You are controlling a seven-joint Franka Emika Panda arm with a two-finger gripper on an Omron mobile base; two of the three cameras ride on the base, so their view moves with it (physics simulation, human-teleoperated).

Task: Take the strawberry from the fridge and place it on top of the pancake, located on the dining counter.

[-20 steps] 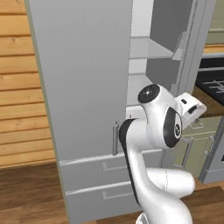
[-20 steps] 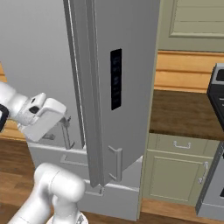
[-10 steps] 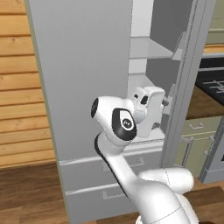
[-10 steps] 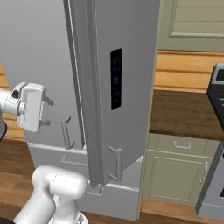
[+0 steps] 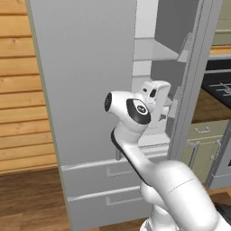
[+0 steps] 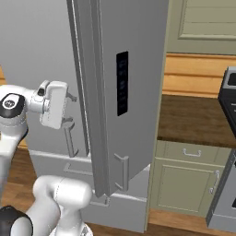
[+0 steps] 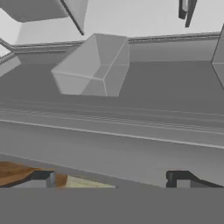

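Note:
The fridge (image 5: 85, 81) stands with its left door closed and its right door (image 6: 138, 69) swung open, so pale shelves (image 5: 151, 49) show inside. My gripper (image 6: 71, 109) hangs at mid height in front of the opening, beside the open door's edge, open with nothing between its fingers. In the left base view the gripper (image 5: 166, 106) points into the gap. In the hand view the gripper (image 7: 113, 179) has its tips wide apart and faces the door's grey inner side with a bin (image 7: 94, 65). The strawberry is hidden. The pancake and the dining counter are out of view.
The fridge's two bottom drawers (image 5: 113, 180) lie below the arm. Pale green cabinets (image 6: 184, 179) with a brown top (image 6: 193, 120) stand right of the fridge, then a stove (image 5: 221, 85). A wood plank wall (image 5: 22, 90) is on the left.
The arm's elbow has swung from right to left, and the hand has turned and risen toward the fridge opening. The jaws stayed open.

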